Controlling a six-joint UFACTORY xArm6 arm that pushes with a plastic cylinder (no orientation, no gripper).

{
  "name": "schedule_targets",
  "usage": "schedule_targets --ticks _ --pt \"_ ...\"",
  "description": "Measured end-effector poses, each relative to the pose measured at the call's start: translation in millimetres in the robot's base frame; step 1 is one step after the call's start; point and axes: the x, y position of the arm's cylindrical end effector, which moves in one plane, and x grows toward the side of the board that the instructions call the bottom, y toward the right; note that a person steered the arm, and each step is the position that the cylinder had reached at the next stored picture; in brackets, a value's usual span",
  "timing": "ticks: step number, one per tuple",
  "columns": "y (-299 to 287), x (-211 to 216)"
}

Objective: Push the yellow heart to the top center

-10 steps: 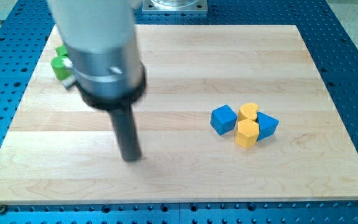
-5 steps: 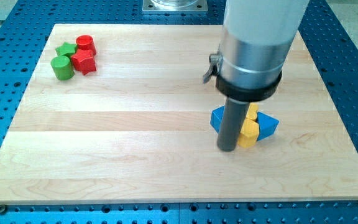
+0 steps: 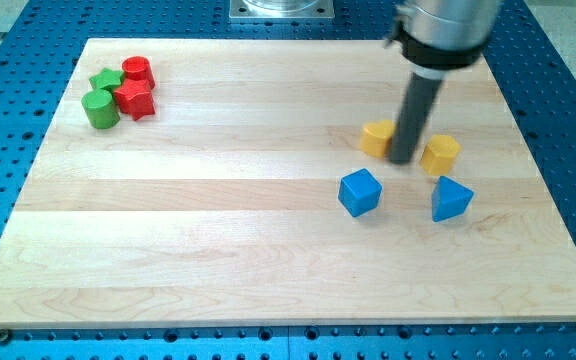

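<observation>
The yellow heart (image 3: 375, 137) lies right of the board's middle, in the upper half, partly hidden by my rod. My tip (image 3: 402, 160) rests on the board against the heart's right side. A yellow hexagonal block (image 3: 440, 155) lies just right of the tip, so the tip stands between the two yellow blocks. A blue cube (image 3: 360, 191) sits below and left of the tip. A blue triangular block (image 3: 451, 199) sits below and right of it.
A cluster sits at the board's upper left: a green cylinder (image 3: 99, 108), a green star (image 3: 105, 80), a red cylinder (image 3: 137, 70) and a red star (image 3: 136, 98). The wooden board (image 3: 218, 250) lies on a blue perforated table.
My tip swept from the left to the blue and yellow cluster, then up through it. The cluster broke apart: the heart moved up and left, the hexagon up and right, the blue triangle right.
</observation>
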Motion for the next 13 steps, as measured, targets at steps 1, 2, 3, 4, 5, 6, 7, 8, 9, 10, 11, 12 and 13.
schedule_targets --ticks 1,2,3,4,5,6,7,8,9,10,11,12,13 --pt "-98.9 -65.3" --pt "-156.5 -73.6" --pt "-142.9 -86.0" --pt "-154.3 -136.1" --pt "-157.4 -118.3" --pt "-105.2 -112.5" --pt "-86.4 -132.7" --pt "-117.9 -145.7" --pt "-63.1 -124.2" --pt "62.7 -91.2" --pt "153.6 -26.9" --pt "128.9 12.5" --pt "54.4 13.2"
